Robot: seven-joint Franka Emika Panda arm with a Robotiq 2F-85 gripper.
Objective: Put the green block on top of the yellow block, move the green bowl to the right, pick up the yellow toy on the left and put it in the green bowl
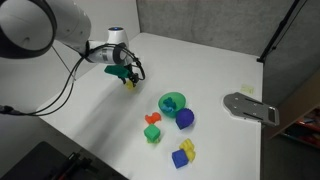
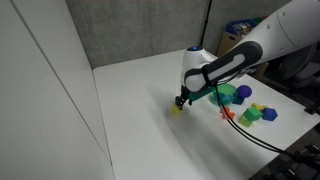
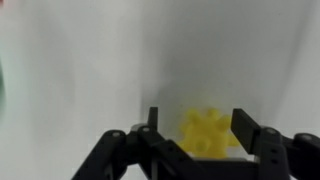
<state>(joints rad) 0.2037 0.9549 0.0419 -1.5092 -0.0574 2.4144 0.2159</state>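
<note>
My gripper (image 1: 128,79) (image 2: 180,101) is low above the table on the left side. In the wrist view my gripper (image 3: 198,128) is open, with the bright yellow toy (image 3: 205,133) between its two fingers; the fingers stand apart from it. The toy shows as a small yellow spot under the gripper in both exterior views (image 1: 131,85) (image 2: 176,109). The teal-green bowl (image 1: 172,102) (image 2: 229,93) sits further right. The green block (image 1: 152,134) (image 2: 249,117) is near it. I cannot make out the lime-yellow block separately.
A blue ball sits beside the bowl. A small red-orange piece (image 1: 153,119) lies by the green block. A yellow and blue block pair (image 1: 184,153) sits near the front edge. A grey metal plate (image 1: 250,107) lies at the right. A cable hangs from the arm.
</note>
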